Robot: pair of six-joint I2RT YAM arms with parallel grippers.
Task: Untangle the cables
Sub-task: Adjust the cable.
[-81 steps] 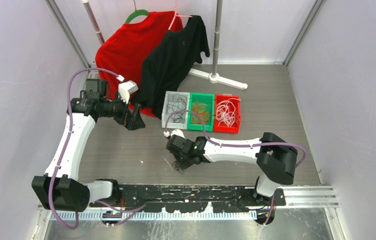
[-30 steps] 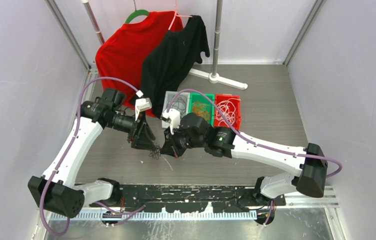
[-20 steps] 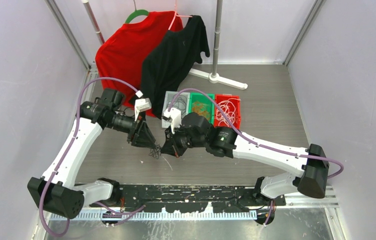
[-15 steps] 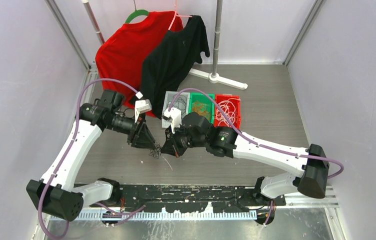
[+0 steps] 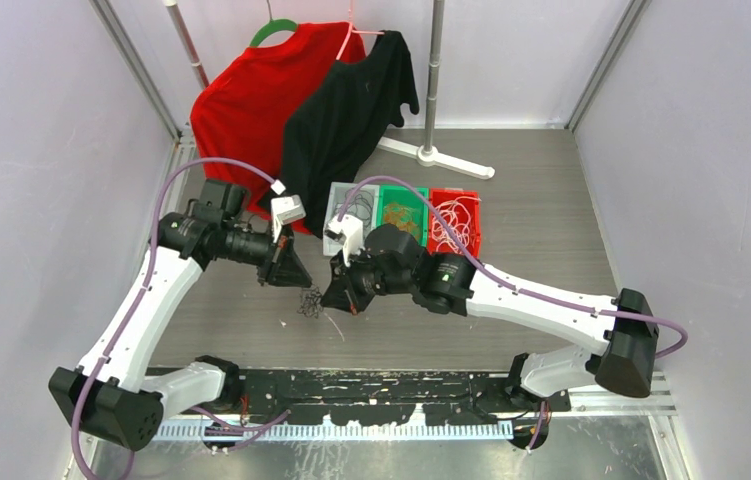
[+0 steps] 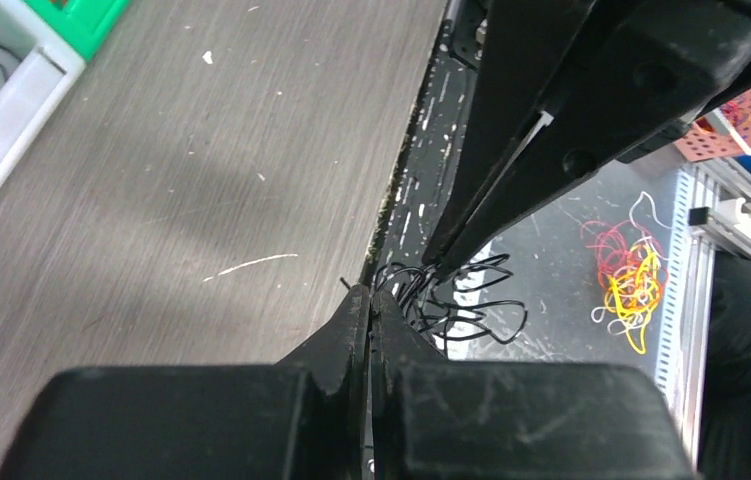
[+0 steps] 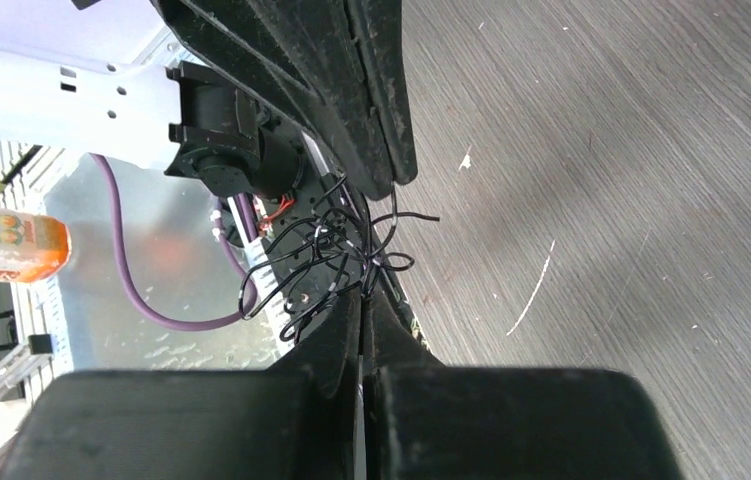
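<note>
A small tangle of black cables (image 5: pixel 309 303) hangs well above the table, between my two grippers. My right gripper (image 5: pixel 332 299) is shut on one side of it; in the right wrist view the strands (image 7: pixel 316 255) fan out from its closed tips (image 7: pixel 363 292). My left gripper (image 5: pixel 302 281) is shut too, its tips (image 6: pixel 371 294) pinching a strand at the other edge of the black cables (image 6: pixel 456 305). More cables lie sorted in three bins: black ones in the grey bin (image 5: pixel 332 232), orange-brown in the green bin (image 5: pixel 381 238), white in the red bin (image 5: pixel 475 240).
A red shirt (image 5: pixel 246 95) and a black shirt (image 5: pixel 346 115) hang on a rack at the back, its white foot (image 5: pixel 441 158) on the table. The grey bin's corner (image 6: pixel 6 130) is in the left wrist view. Yellow and red cords (image 6: pixel 626 275) lie beyond the table's near edge.
My left gripper has moved in to the right and shut on the tangle's edge. The right gripper has shut on the tangle and lifted it.
</note>
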